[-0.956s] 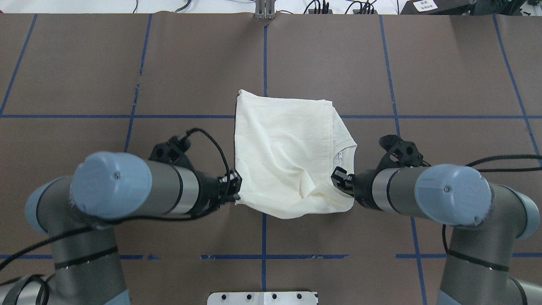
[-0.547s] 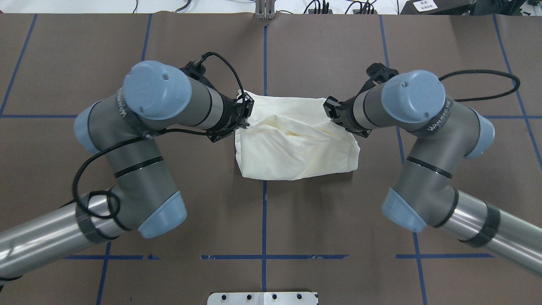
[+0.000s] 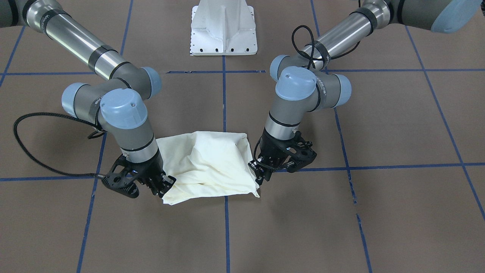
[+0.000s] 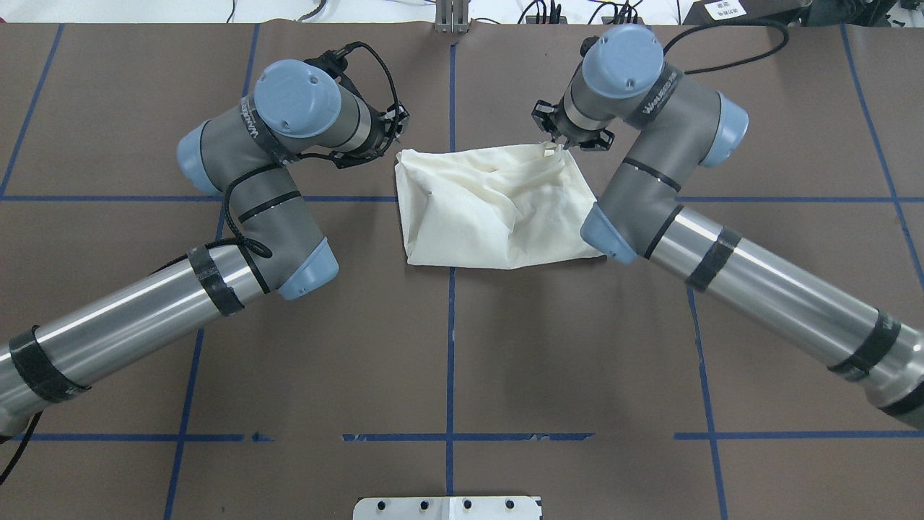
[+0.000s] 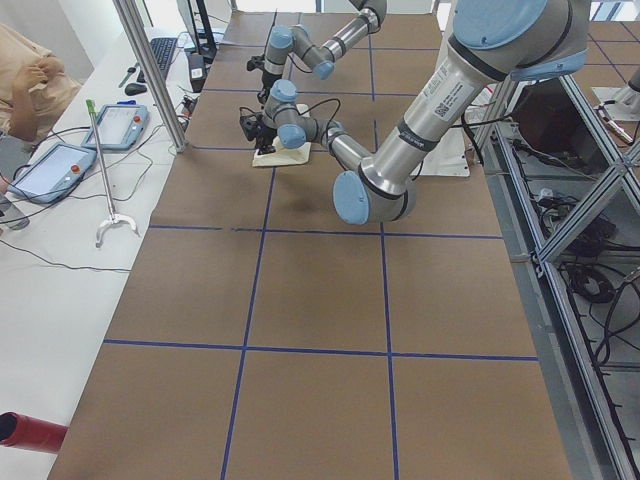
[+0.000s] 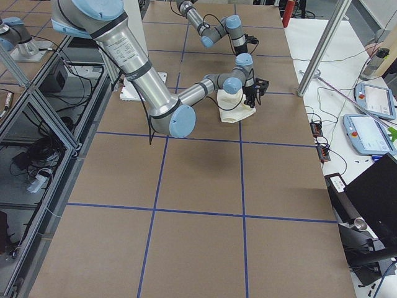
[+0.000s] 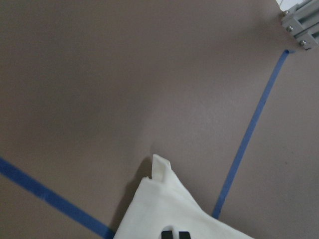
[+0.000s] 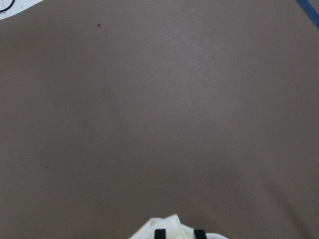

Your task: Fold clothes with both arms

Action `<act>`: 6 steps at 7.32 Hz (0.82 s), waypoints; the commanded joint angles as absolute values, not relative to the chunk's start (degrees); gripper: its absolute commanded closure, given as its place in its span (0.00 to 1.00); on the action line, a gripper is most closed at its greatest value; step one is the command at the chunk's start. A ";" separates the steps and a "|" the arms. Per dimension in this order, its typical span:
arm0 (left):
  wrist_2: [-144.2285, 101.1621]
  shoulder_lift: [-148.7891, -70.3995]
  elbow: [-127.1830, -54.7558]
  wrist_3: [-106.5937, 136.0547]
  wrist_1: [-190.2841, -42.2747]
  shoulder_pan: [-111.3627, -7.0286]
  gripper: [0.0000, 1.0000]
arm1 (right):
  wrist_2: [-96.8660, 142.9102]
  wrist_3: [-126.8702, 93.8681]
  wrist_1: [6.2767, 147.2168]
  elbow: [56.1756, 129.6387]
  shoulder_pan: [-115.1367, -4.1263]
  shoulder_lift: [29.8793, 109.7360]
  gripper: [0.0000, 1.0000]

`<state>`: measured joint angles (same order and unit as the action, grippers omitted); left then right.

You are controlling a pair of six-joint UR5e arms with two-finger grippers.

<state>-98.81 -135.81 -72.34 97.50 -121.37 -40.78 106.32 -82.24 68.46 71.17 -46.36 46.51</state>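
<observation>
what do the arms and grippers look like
They match. The left arm and right arm have silver and grey tube segments, light-blue joint caps, black bands, white lettering near the wrist, and looping black cables. The left gripper and right gripper are black, two-fingered, with open-frame bodies.

The T-shirt ran off the bottom edge of both wrist views; of the left gripper and right gripper only fingertips showed there.
</observation>
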 commanded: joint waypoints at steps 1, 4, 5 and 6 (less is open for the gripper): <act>-98.52 -135.62 -72.76 95.89 -121.99 -42.18 0.16 | 112.50 -76.64 67.76 68.55 -50.19 44.82 0.00; -98.96 -127.02 -85.67 96.24 -121.91 -37.05 0.75 | 113.38 -77.78 67.68 71.18 -50.19 45.26 0.00; -98.79 -126.74 -85.69 95.89 -122.08 -34.31 1.00 | 113.03 -81.52 67.59 71.19 -48.36 45.35 0.05; -98.62 -125.52 -85.61 95.89 -122.17 -32.71 1.00 | 112.94 -84.09 67.41 71.19 -47.30 45.18 0.52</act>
<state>-98.79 -126.84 -85.16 95.98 -122.07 -35.24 113.06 -80.94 67.58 71.01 -48.66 45.24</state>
